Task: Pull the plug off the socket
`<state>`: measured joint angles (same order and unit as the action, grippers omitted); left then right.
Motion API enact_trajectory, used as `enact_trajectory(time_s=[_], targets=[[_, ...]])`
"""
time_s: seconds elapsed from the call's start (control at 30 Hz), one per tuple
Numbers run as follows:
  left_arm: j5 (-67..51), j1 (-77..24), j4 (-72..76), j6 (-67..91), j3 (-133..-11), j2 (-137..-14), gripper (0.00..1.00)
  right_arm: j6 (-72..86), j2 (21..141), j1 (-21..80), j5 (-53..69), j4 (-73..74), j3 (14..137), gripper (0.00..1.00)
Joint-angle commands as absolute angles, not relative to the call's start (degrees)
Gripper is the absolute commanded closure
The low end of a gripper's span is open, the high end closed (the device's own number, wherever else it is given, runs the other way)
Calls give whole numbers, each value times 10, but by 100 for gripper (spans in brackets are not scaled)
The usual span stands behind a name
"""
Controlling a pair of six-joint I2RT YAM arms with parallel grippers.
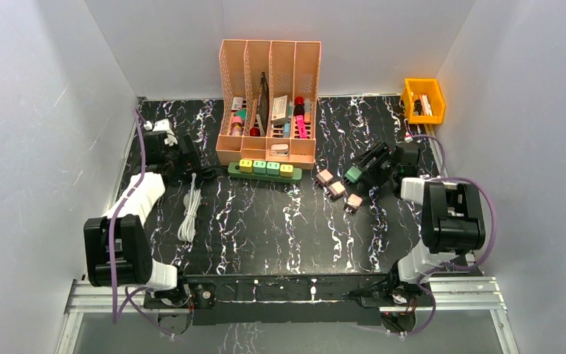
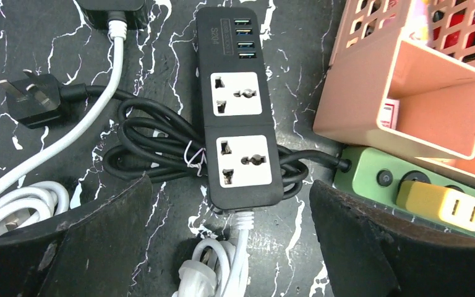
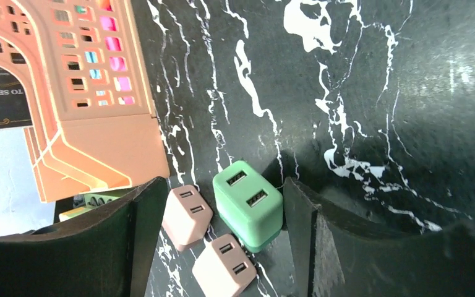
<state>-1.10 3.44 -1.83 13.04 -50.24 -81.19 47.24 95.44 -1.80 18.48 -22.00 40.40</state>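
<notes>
Your right gripper (image 3: 221, 198) hangs low at 3 o'clock on the black marbled table (image 1: 265, 236). Its jaws are spread and grip nothing. The mint-green two-port plug cube (image 3: 247, 204) lies on the table between them, just beside two pale pink plug cubes (image 3: 187, 216). Your left gripper (image 2: 230, 184) is spread wide and empty too, hovering at 10 o'clock over the black power strip (image 2: 238, 105), whose two sockets are bare. That strip lies on a bundle of black cord, with white cables (image 1: 189, 214) near it. The job sits elsewhere: the long green socket strip (image 2: 371, 176) lies at 12 o'clock, right in front of the organiser, with four plugs seated in it, a yellow one (image 1: 245, 165) at each end and two green between. So I read this as a between-pulls moment, one cube parked and more to fetch. Next, you'd want to lift the right arm clear of the loose cubes and swing it towards 12. Close on one seated plug and draw it straight up, likely with the left arm pinning the strip so it doesn't rise too. Behind the strip, the salmon-pink four-slot file organiser (image 1: 270, 43) holds pens, markers and a dark card. The small yellow bin (image 1: 413, 92) at 2 o'clock holds something white and red that I can't make out.
</notes>
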Motion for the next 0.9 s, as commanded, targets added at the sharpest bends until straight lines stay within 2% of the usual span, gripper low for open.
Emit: enact_trajectory(time_s=[0.0, 0.13, 0.2, 0.27, 0.3, 0.47, 0.57, 0.7, 0.87], targets=[[-2, 37, -3, 138, -512, -754, 2, 430, 865, -12, 122, -263, 389, 23], [-19, 37, -2, 131, -509, -736, 2, 352, 831, 38, 79, -224, 435, 21], [-44, 36, -7, 131, -516, -735, 2, 291, 817, 104, 31, -220, 458, 17], [-67, 37, -5, 134, -517, -732, 2, 206, 813, 184, -8, -228, 478, 3], [-74, 36, -3, 134, -516, -729, 2, 164, 819, 219, -1, -236, 488, 2], [-92, 4, -2, 117, -506, -727, 2, 40, 907, 293, 199, -256, 555, 2], [-87, -9, -9, 106, -504, -721, 2, -10, 968, 322, 228, -221, 602, 2], [-75, -23, -18, 94, -506, -715, 2, -57, 993, 328, 233, -240, 609, 2], [-72, -40, -23, 83, -510, -720, 2, -136, 1016, 326, 332, -237, 601, 9]])
